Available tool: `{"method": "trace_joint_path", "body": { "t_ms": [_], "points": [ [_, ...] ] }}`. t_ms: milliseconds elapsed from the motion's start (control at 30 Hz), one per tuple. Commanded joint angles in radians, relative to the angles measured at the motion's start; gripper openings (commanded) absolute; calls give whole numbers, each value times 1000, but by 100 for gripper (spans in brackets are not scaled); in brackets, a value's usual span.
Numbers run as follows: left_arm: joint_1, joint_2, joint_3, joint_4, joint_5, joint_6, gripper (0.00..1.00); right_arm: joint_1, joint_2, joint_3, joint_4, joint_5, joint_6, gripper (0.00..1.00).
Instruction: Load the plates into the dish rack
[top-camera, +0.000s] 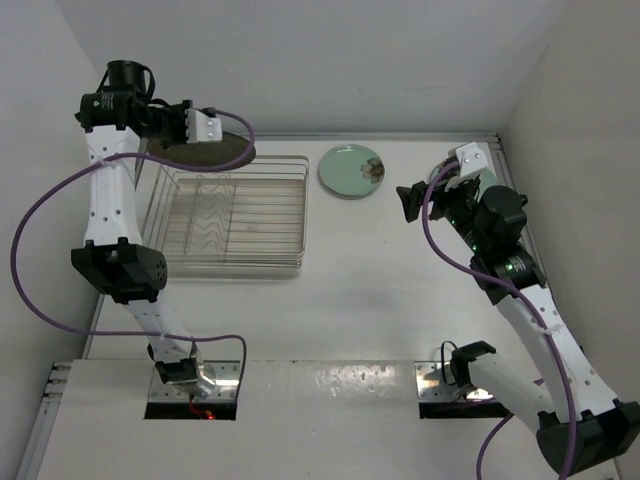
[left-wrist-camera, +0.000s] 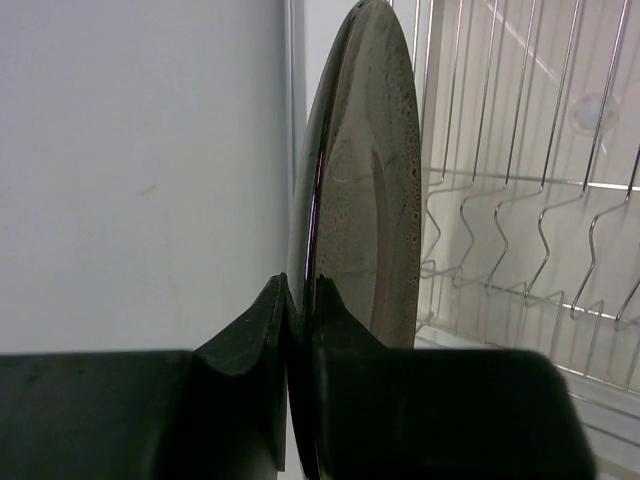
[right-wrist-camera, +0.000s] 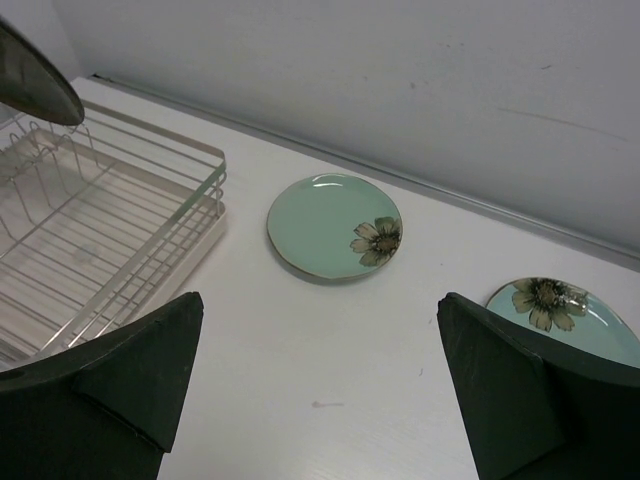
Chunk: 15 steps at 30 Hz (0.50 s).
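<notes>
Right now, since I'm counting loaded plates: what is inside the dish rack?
Only bare wavy dividers show in the dish rack. The brown plate, pinched by the left fingers, hangs over its far left corner and hides that part.

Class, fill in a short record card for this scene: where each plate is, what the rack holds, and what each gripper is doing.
brown plate: upright on edge, raised over the far left corner of the dish rack
dish rack: holds no plate
first mint plate: flat on the table, right of the rack
second mint plate: flat on the table, partly hidden behind a right finger
left gripper: shut on the brown plate's rim
right gripper: open, empty
</notes>
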Motion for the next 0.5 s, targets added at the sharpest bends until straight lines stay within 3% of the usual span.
{"method": "trace_joint_path", "body": {
  "t_ms": [0,467],
  "points": [
    [31,-65,22,157,103,124,0,-3,-5,-8,68,-21,24,99],
    [50,-36,-96,177,103,157,0,-1,9,-6,85,-29,61,99]
  ]
}}
